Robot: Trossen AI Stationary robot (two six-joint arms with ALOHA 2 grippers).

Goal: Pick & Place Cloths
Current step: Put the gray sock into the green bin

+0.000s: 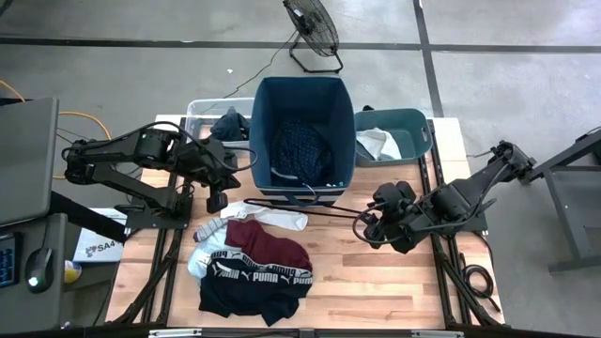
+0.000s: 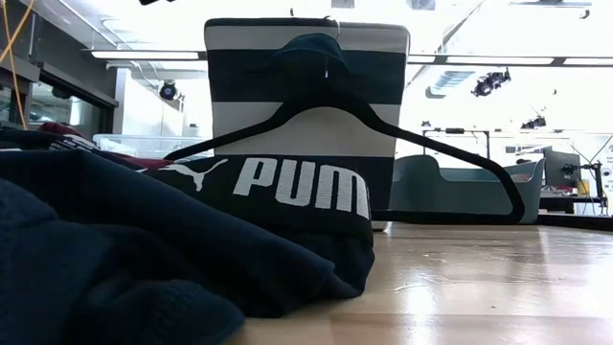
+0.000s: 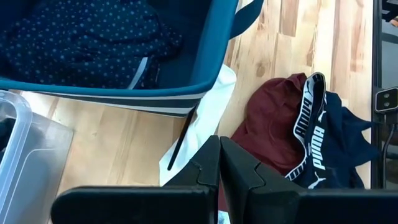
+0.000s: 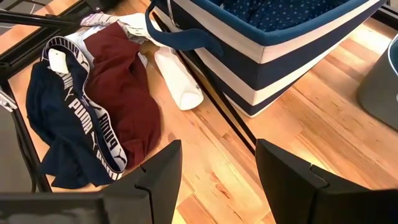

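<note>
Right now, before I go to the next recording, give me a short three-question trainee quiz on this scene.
1. True or false: the navy dotted garment lies inside the blue basket.
2. Which gripper is open? A) left gripper B) right gripper
3. Fill in: the maroon garment lies on the ____, beside the black PUMA-lettered garment.

Key: 1 true. 2 B; the left gripper is shut and empty. 3 table.
</note>
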